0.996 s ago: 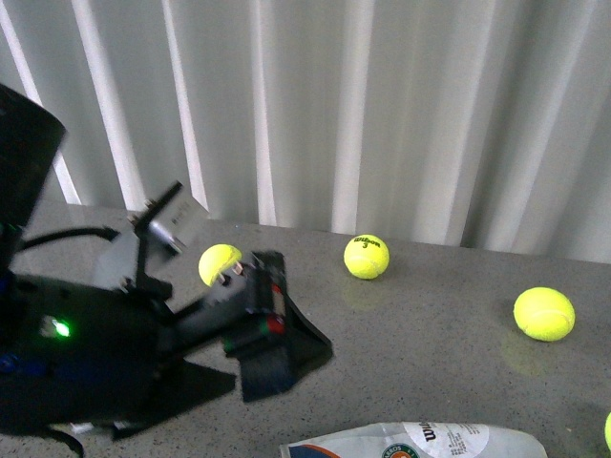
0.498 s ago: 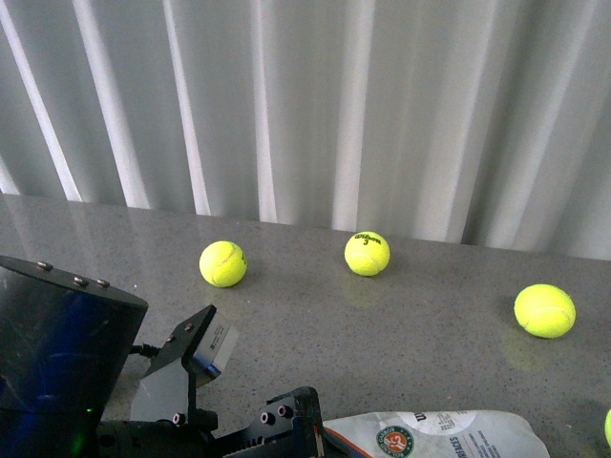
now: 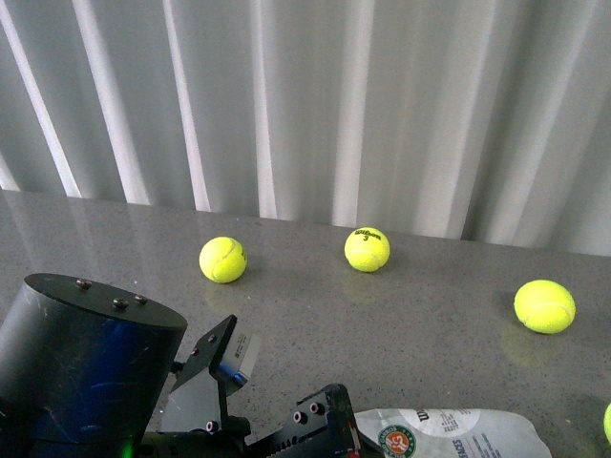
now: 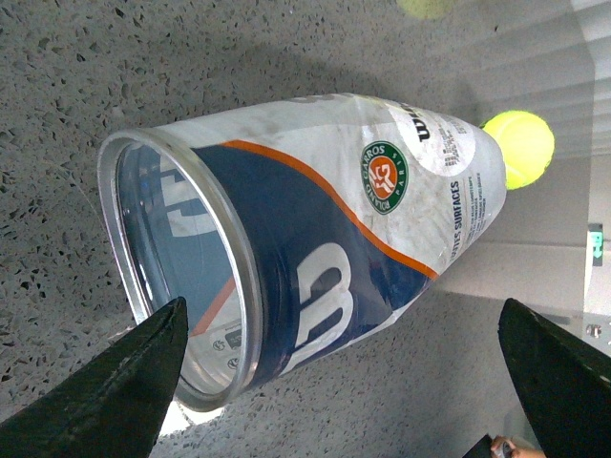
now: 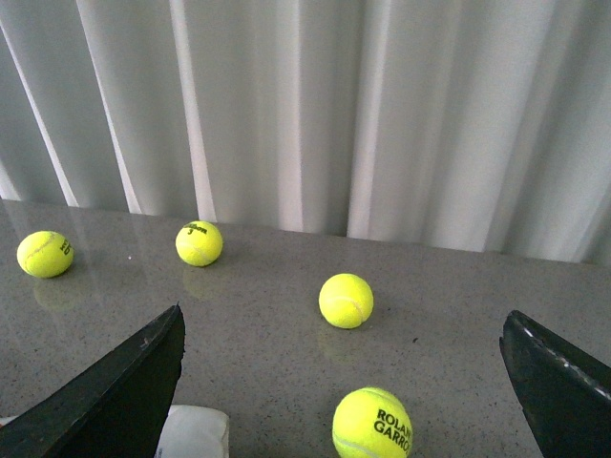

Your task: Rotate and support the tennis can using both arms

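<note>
Now: the tennis can (image 3: 449, 434) lies on its side on the grey surface (image 3: 401, 334), at the near edge of the front view, emblem facing up. My left gripper (image 4: 342, 303) is spread wide, one finger on each side of the can near its silver rim (image 4: 108, 205); I cannot tell whether they touch. My right gripper (image 5: 342, 313) is also spread wide and holds nothing, with four tennis balls (image 5: 346, 300) scattered on the surface ahead. A white curtain (image 3: 382, 114) hangs behind.

Lab-like test bench: speckled grey tabletop (image 3: 430, 324) before a white pleated curtain (image 3: 382, 114).
</note>
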